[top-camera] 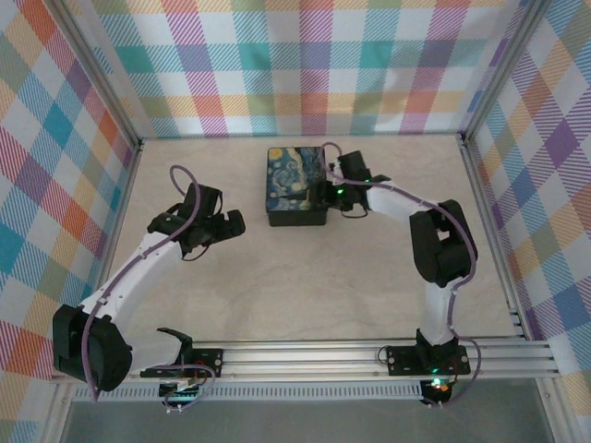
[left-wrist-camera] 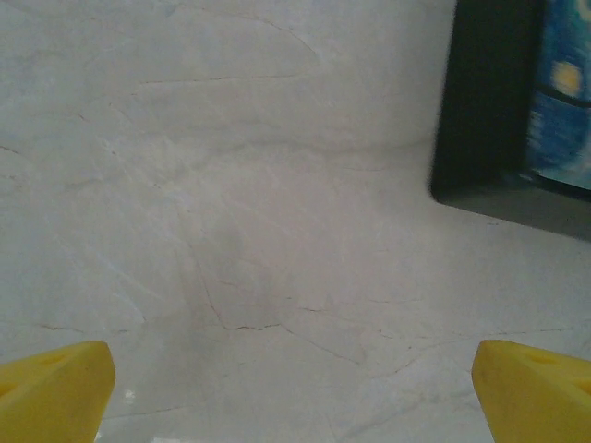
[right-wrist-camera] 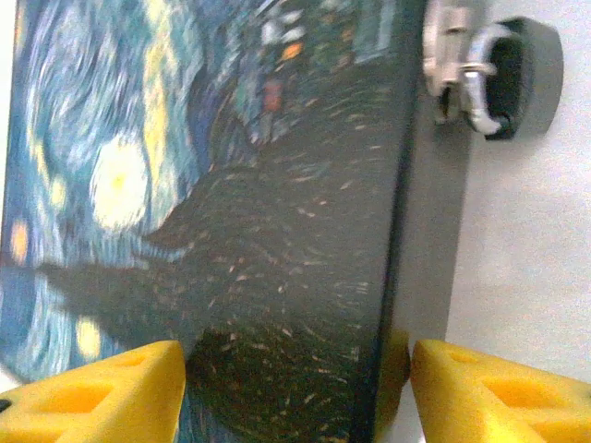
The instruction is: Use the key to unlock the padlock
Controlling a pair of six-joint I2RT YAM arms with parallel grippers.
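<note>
Padlock (right-wrist-camera: 489, 78) hangs on box (right-wrist-camera: 231, 231) side, shackle looks closed. Right claw (right-wrist-camera: 295, 397) part-open astride box edge; left claw (left-wrist-camera: 294, 374) wide, empty. Unlocking not yet begun, I judge.

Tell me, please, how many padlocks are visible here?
1. The padlock sits against the dark side wall of the night-sky box, at the upper right of the right wrist view. Another could be hidden on the box's far sides.

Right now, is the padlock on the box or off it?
On: the padlock is hooked through the silver hasp at the edge of the box.
</note>
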